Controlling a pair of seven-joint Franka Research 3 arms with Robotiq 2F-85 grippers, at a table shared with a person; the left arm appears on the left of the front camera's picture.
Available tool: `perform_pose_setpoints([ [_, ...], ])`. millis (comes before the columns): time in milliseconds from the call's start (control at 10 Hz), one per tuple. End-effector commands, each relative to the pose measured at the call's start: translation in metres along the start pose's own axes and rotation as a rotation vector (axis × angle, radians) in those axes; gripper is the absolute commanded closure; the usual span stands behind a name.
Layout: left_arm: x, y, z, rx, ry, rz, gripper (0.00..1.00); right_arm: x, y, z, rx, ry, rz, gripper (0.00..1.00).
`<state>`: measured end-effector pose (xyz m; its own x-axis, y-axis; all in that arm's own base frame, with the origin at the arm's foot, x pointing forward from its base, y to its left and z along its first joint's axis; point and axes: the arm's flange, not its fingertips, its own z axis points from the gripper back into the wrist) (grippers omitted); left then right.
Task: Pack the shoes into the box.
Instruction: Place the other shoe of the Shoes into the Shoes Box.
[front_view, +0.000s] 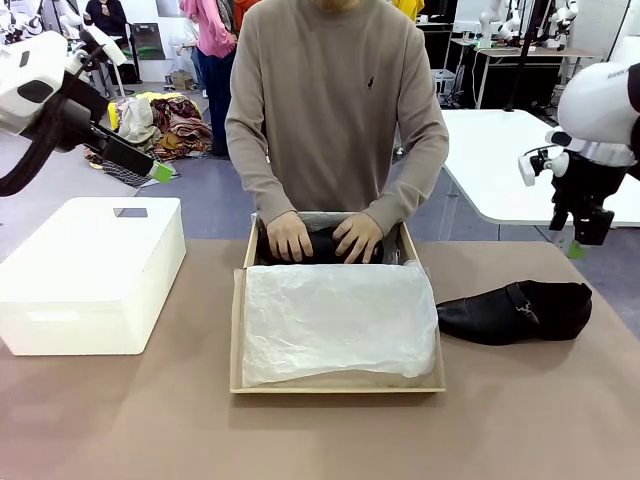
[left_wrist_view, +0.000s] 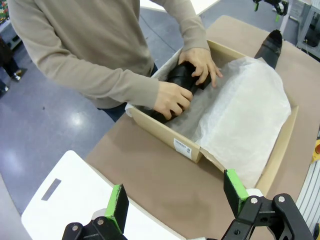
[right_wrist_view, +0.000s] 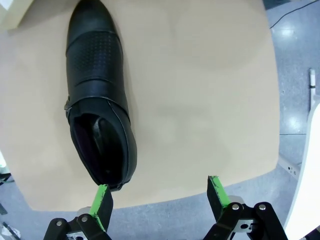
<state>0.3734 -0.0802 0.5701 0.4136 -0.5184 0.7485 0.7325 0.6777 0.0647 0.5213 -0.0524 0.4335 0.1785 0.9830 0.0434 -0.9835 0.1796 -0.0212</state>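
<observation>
Shoe one (front_view: 318, 246) lies across the far end of the box (front_view: 340, 384), pressed under both of the person's hands (front_view: 290, 237), with white tissue paper (front_view: 335, 320) covering the rest of the inside. Shoe two (front_view: 520, 310) lies on its sole on the counter (front_view: 300, 440), just right of the box. My right end effector (right_wrist_view: 158, 184) hangs open and empty above shoe two's heel end, and my left end effector (left_wrist_view: 175, 187) is likewise open and empty, raised near the white plastic box (left_wrist_view: 65, 200).
</observation>
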Motion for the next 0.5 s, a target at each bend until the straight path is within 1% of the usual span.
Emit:
perform_pose_setpoints([
  [0,-0.0019,0.0001,-0.0009,-0.012,-0.012,-0.001,0.0,-0.0083,0.0131,-0.0117,-0.006,-0.043,0.02,0.0],
  [200,-0.0019,0.0001,-0.0009,-0.012,-0.012,-0.001,0.0,-0.0094,0.0167,-0.0197,0.008,-0.052,-0.004,0.0],
  [400,-0.0019,0.0001,-0.0009,-0.012,-0.012,-0.001,0.0,-0.0039,0.0113,-0.0203,0.028,-0.019,-0.012,0.0],
])
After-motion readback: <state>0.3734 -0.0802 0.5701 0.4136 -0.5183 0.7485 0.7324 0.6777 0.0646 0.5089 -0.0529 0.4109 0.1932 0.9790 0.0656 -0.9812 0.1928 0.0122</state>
